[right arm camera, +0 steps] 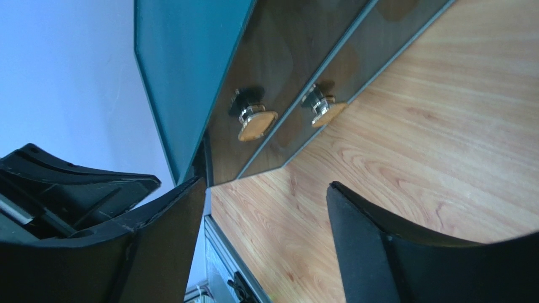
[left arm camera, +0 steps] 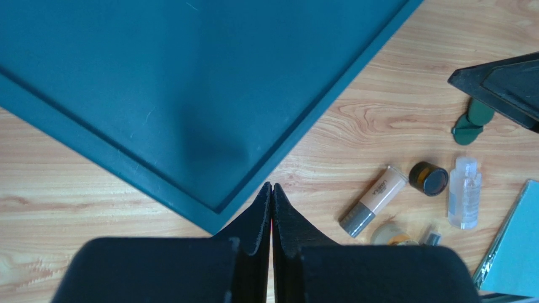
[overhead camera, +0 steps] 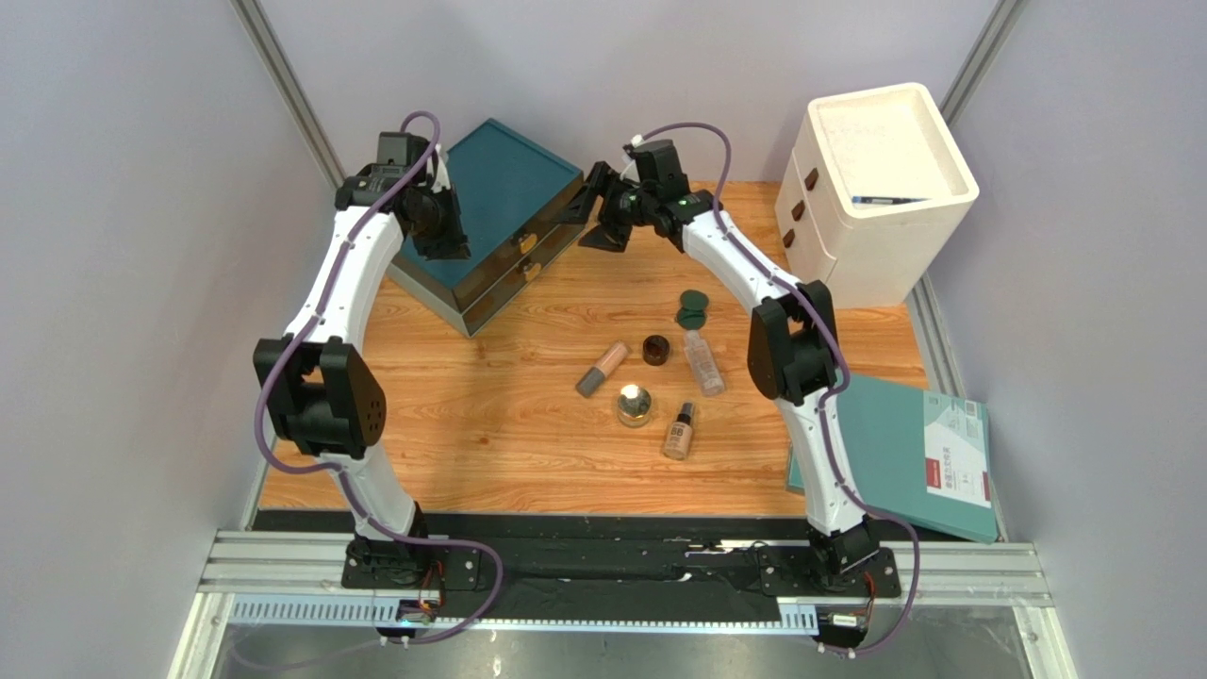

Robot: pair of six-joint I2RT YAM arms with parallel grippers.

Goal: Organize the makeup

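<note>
The makeup lies mid-table: a beige tube with grey cap (overhead camera: 602,368), a dark brown jar (overhead camera: 656,350), a clear bottle (overhead camera: 703,362), a gold compact (overhead camera: 636,406), a beige black-capped bottle (overhead camera: 680,430) and a dark green piece (overhead camera: 693,307). The left wrist view shows the tube (left arm camera: 373,200), jar (left arm camera: 428,178), clear bottle (left arm camera: 465,192) and green piece (left arm camera: 471,123). My left gripper (overhead camera: 437,234) (left arm camera: 271,189) is shut and empty above the teal drawer box's lid. My right gripper (overhead camera: 581,212) (right arm camera: 267,184) is open and empty, facing the box's drawer fronts.
The teal drawer box (overhead camera: 489,219) stands at the back left, with both drawers shut and two gold knobs (right arm camera: 257,120) (right arm camera: 328,108). A white drawer cabinet (overhead camera: 879,184) stands at the back right. A teal booklet (overhead camera: 907,453) lies at the table's right edge.
</note>
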